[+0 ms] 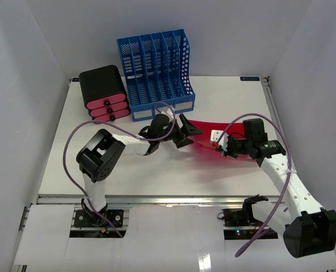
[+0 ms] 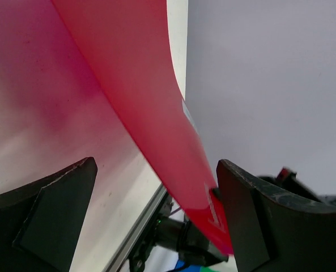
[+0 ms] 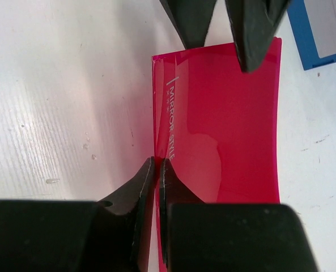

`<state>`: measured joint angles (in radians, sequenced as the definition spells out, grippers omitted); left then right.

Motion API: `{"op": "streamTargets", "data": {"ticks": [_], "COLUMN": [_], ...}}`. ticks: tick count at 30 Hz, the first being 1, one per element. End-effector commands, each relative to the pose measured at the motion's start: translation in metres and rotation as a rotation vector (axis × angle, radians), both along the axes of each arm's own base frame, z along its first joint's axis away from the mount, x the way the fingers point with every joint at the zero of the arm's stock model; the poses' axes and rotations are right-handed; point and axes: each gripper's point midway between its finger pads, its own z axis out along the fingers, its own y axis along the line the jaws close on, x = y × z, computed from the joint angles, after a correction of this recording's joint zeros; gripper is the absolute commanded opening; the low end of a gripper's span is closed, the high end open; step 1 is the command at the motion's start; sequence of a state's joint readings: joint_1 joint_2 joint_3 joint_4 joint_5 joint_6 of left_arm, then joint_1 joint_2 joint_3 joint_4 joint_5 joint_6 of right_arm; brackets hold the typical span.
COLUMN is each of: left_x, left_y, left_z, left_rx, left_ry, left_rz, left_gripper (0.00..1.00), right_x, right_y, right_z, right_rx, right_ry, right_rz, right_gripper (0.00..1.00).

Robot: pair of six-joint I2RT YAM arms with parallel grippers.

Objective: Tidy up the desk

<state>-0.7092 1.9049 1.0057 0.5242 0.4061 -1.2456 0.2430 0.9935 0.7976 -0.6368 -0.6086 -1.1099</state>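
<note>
One thin red folder [image 3: 224, 124], likely floppy and slick: right pincer [image 3: 156, 164] pinches one edge, left pincer [image 2: 156, 175] straddles the adjoining one, spread.

**White table, three things on its top**

The large white rectangular table [image 1: 100, 164], edged along its front by a silver metal rail [image 1: 156, 198], carried a blue slotted plastic file rack [image 1: 156, 71] standing upright at the far middle. Just beside the rack on the left stood a black box with three pink drawer fronts [image 1: 104, 93], its drawers facing the front. A red translucent plastic folder [image 1: 204, 144] lay right of centre, nearer the front than the rack and partly bowed up off the surface. Small specks and faint scratches marked the white top around it.
</note>
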Motion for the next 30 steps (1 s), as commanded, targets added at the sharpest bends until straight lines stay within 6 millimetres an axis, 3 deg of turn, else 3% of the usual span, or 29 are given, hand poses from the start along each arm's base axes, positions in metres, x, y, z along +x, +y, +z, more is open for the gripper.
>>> {"op": "streamTargets", "data": {"ticks": [1, 4, 6, 9, 12, 18, 21, 26, 30], "left_x": [0.015, 0.020, 0.021, 0.019, 0.014, 0.005, 0.002, 0.001, 0.004], "left_y": [-0.018, -0.024, -0.026, -0.028, -0.030, -0.028, -0.030, -0.038, -0.048], "left_z": [0.011, 0.011, 0.009, 0.010, 0.014, 0.021, 0.029, 0.052, 0.083], "left_rx": [-0.047, -0.054, -0.061, -0.081, -0.114, -0.133, -0.150, -0.189, -0.230], "left_ry": [0.049, 0.070, 0.082, 0.085, 0.088, 0.082, 0.070, 0.042, -0.003], "left_rz": [0.067, 0.074, 0.076, 0.065, 0.041, 0.010, -0.007, -0.034, -0.050], "left_gripper": [0.98, 0.95, 0.88, 0.71, 0.43, 0.09, 0.02, 0.00, 0.00], "right_x": [-0.014, -0.014, -0.012, -0.010, -0.009, -0.003, -0.007, -0.011, -0.017], "right_y": [0.010, 0.011, 0.011, 0.011, 0.010, 0.006, 0.006, 0.004, 0.004], "right_z": [-0.004, -0.004, -0.001, -0.002, -0.009, -0.015, -0.012, 0.001, 0.011], "right_rx": [0.016, 0.007, 0.004, -0.009, -0.024, -0.050, -0.051, -0.039, -0.031], "right_ry": [0.006, -0.022, -0.048, -0.066, -0.059, -0.087, -0.095, -0.153, -0.152], "right_rz": [0.052, 0.056, 0.055, 0.053, 0.051, 0.029, 0.037, 0.045, 0.048], "right_gripper": [0.08, 0.08, 0.08, 0.08, 0.08, 0.14, 0.28, 0.54, 0.64]}}
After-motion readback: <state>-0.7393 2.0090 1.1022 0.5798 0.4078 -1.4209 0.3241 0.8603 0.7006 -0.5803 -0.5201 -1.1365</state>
